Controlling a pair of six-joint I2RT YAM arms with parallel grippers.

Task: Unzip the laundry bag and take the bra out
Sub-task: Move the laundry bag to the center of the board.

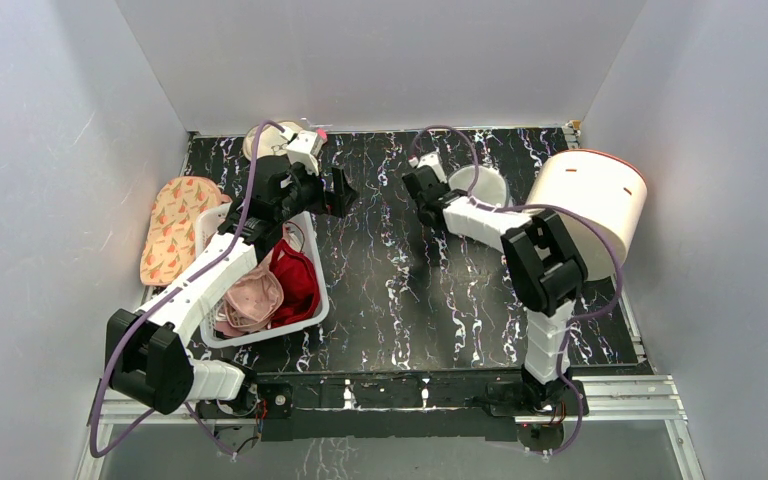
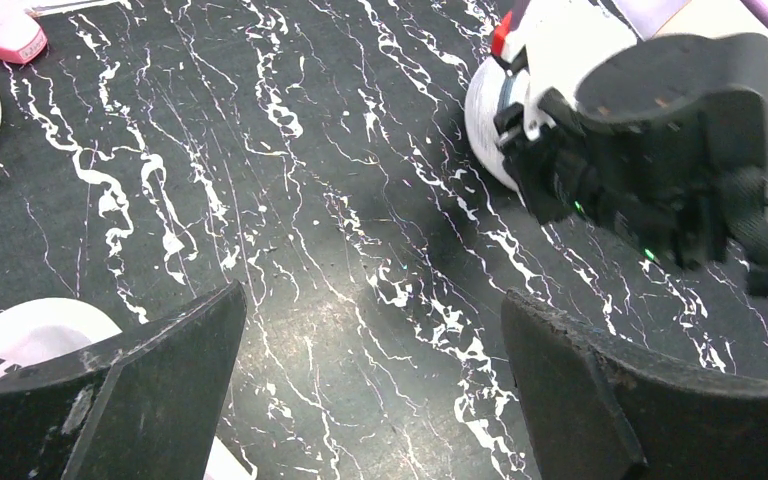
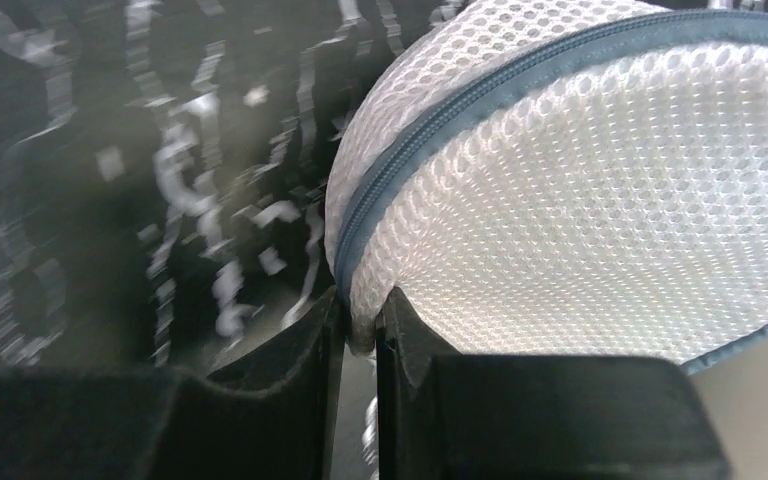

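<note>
The laundry bag (image 1: 485, 185) is a small round white mesh pod with a dark zipper rim, lying at the back of the table. It fills the upper right of the right wrist view (image 3: 600, 180). My right gripper (image 3: 360, 315) is shut on the bag's mesh edge right at the zipper rim (image 3: 430, 130), and in the top view (image 1: 447, 192) it sits at the bag's left side. My left gripper (image 2: 375, 330) is open and empty above bare table, left of the bag (image 2: 482, 110), and it also shows in the top view (image 1: 345, 192). The bag's inside is hidden, so no bra shows in it.
A white basket (image 1: 312, 300) with pink and red bras stands at the left. A big cream drum (image 1: 590, 200) lies at the right, close beside the bag. An orange patterned item (image 1: 173, 225) and a beige disc (image 1: 260, 140) lie at the back left. Grey walls surround the table.
</note>
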